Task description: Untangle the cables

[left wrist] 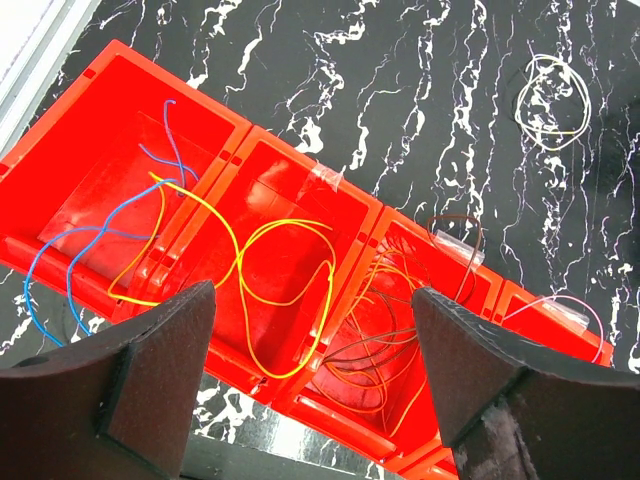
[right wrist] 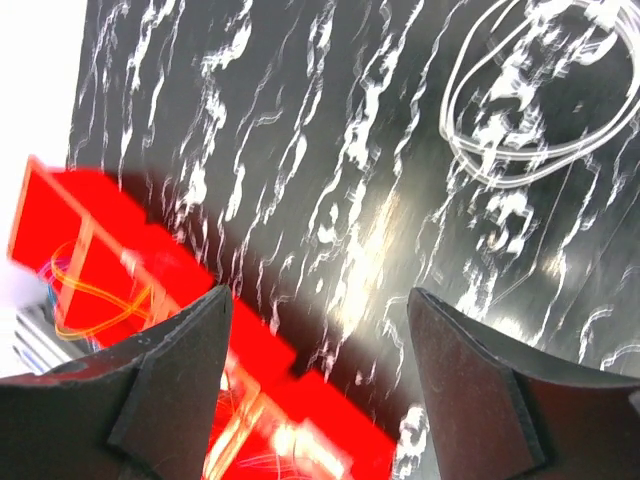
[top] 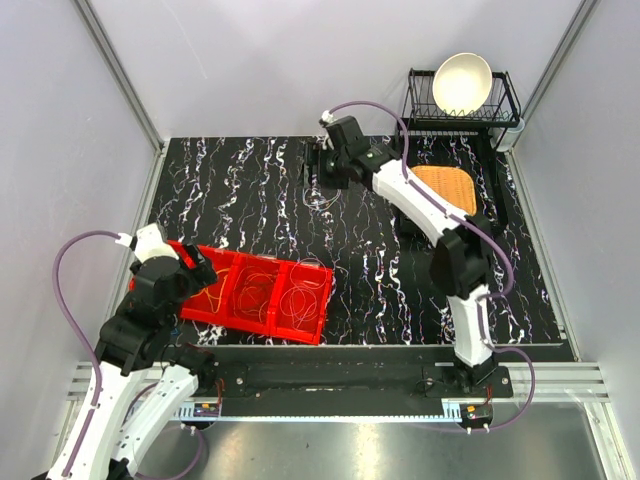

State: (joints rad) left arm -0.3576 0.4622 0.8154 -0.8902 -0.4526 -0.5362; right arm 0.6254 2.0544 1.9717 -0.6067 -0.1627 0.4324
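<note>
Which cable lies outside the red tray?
The white loop, alone on the black table; the coloured cables all lie in the red tray.

left gripper (left wrist: 312, 305) gaping, right gripper (right wrist: 320, 300) gaping

Blur smears the red tray (right wrist: 120, 235) and the white cables (right wrist: 530, 100), cut off above.

The tabletop (top: 250, 200) is black with squiggly white streaks all over it, and the tray (top: 255, 262) at its near left corner is bright red. In the tray there is a blue cable (left wrist: 90, 235), a yellow cable (left wrist: 237, 255), orange and brown cables (left wrist: 370, 345) and a pale pink cable (left wrist: 560, 298), and a white cable (left wrist: 553, 103) lies on the black top. At the far right corner a cream bowl (top: 462, 80) sits in a black rack (top: 500, 110), near an orange-brown woven mat (top: 447, 187).
</note>
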